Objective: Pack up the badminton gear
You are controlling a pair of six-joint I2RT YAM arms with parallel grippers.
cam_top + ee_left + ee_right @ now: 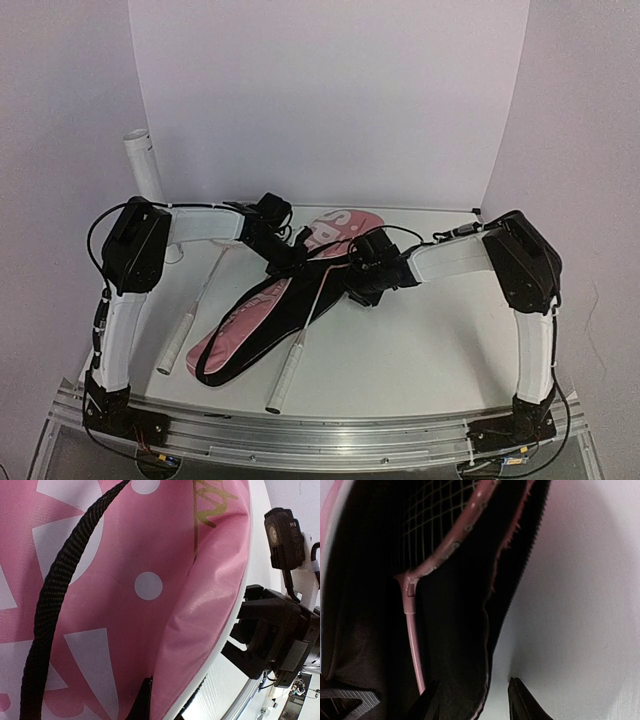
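Note:
One racket [176,343] lies on the table left of the pink bag [255,315], its head hidden under my left arm. The other racket [284,376] has its white handle sticking out toward the front, while its head [455,542] and shaft sit inside the bag's black lining [455,630]. My left gripper [288,244] is shut on a pinched fold of the pink bag [200,620] near its top. My right gripper [472,702] is open, its fingers standing either side of the bag's open edge. No shuttlecocks are in view.
A tall white tube [143,162] stands at the back left. The bag's black strap [55,595] runs across the pink fabric and loops at the bag's lower end [215,375]. The right wrist's black body [272,635] is close beside the bag.

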